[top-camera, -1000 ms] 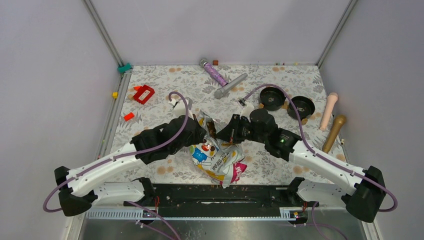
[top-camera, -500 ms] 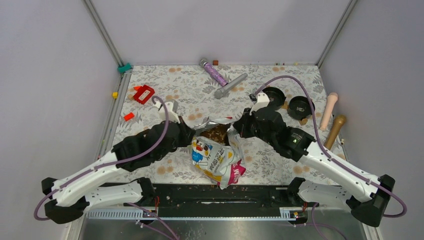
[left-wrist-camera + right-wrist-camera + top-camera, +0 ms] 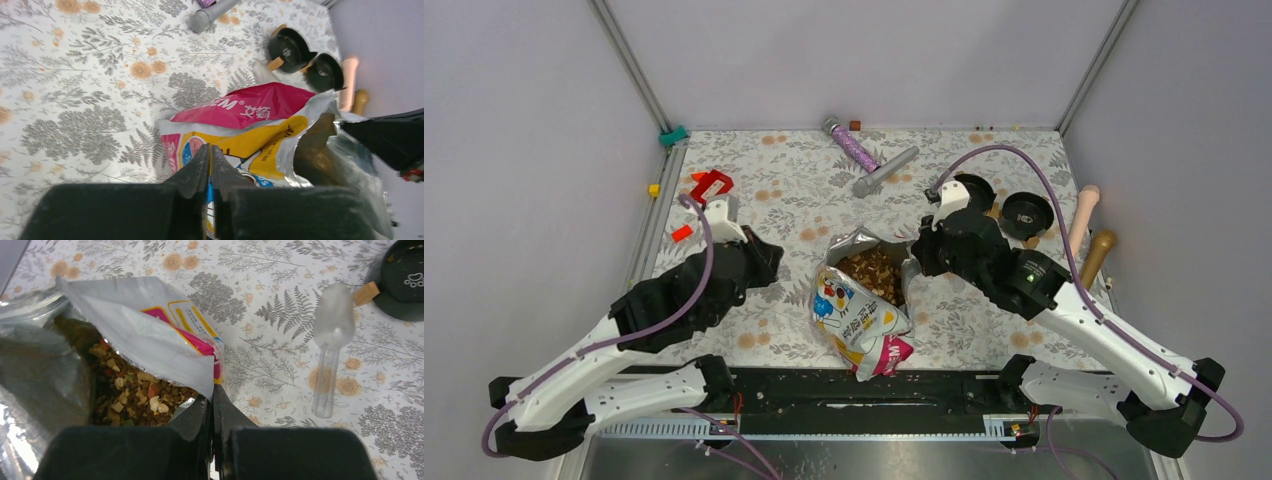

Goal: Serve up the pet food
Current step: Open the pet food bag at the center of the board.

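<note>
The yellow-white-magenta bag (image 3: 856,318) lies at the table's middle with its silver mouth open. The pet food (image 3: 871,270), brown and tan kibble, shows inside, and also in the right wrist view (image 3: 135,390). My right gripper (image 3: 914,262) is shut on the right edge of the bag's mouth; its jaws (image 3: 212,400) pinch the silver flap (image 3: 150,340). My left gripper (image 3: 776,262) is shut and empty, a little left of the bag. In the left wrist view the gripper (image 3: 210,150) has the bag (image 3: 250,130) behind it.
Two black bowls (image 3: 969,192) (image 3: 1026,212) sit at the back right. A clear plastic scoop (image 3: 330,347) lies between the bag and a bowl (image 3: 402,280). Toy microphones lie at the back (image 3: 852,145) (image 3: 886,170) and right edge (image 3: 1081,222) (image 3: 1092,265). A red piece (image 3: 711,185) lies back left.
My left gripper has let go of the bag and drawn back to the left. My right gripper has pulled the bag's edge to the right, and the mouth now gapes with kibble showing.
</note>
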